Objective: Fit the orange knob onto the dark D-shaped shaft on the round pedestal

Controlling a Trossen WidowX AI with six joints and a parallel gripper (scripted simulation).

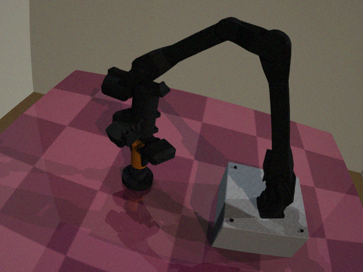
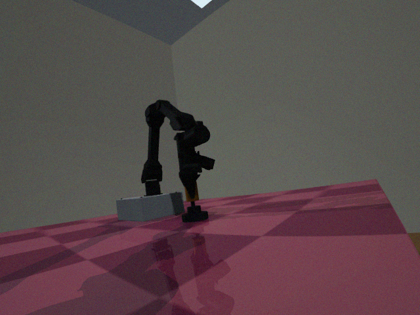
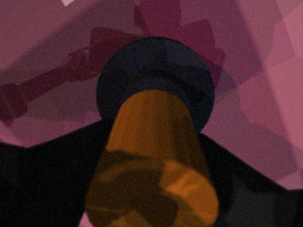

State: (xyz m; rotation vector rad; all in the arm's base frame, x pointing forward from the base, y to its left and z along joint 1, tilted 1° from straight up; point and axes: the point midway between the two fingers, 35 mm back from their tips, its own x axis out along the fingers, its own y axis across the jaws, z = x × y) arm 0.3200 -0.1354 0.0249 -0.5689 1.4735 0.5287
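Note:
The orange knob (image 1: 135,158) (image 2: 196,194) (image 3: 153,123) is upright between the fingers of my gripper (image 1: 140,151) (image 2: 192,192) (image 3: 153,133), which is shut on it. The dark round pedestal (image 1: 136,185) (image 2: 201,216) (image 3: 156,53) stands on the table directly below. A short piece of the dark shaft (image 2: 192,204) shows between the knob's lower end and the pedestal's raised hub, so the knob is not against the pedestal. Whether the shaft's tip is inside the hole or only touches the knob is hidden. The shaft's flat side cannot be seen.
The arm's grey base block (image 1: 264,244) (image 2: 135,210) stands to the right of the pedestal in the top view and behind it to the left in the exterior view. The pink checkered table (image 1: 84,242) (image 2: 322,271) carries shadows and reflections of the arm.

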